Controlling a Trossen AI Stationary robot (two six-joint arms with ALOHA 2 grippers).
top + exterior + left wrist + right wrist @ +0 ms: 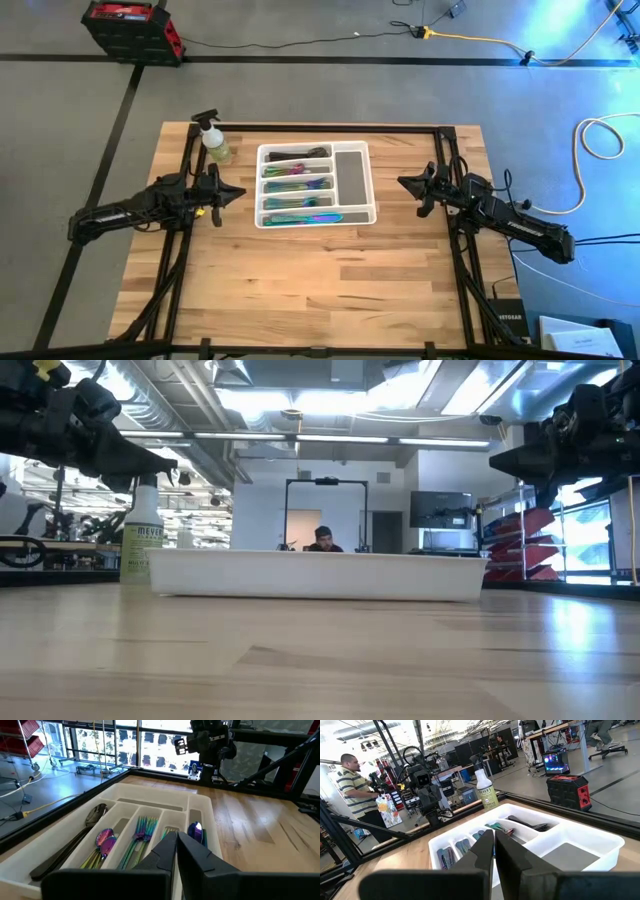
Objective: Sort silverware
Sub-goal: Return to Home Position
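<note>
Wooden table [330, 290] up close, under everything. White tray [351, 168] at the far middle. Left gripper [236, 192] up in the air near the tray's left end, fingers pressed together, pinching nothing. Right gripper [404, 182] raised near the right end, pressed together too, holding nothing. Spray bottle [213, 140] standing by the tray's far left corner. Rainbow silverware [298, 185] lying in the tray's long slots, black spoons [298, 153] in the farthest slot.

The silverware [300, 186] shimmers iridescent purple, green and blue, apart from a few dark spoons [297, 153], against a white tray [371, 190] with one grey-floored compartment. The spray bottle [215, 147] is yellow-green with a black trigger. The table [330, 290] is pale wood in staggered blocks.
</note>
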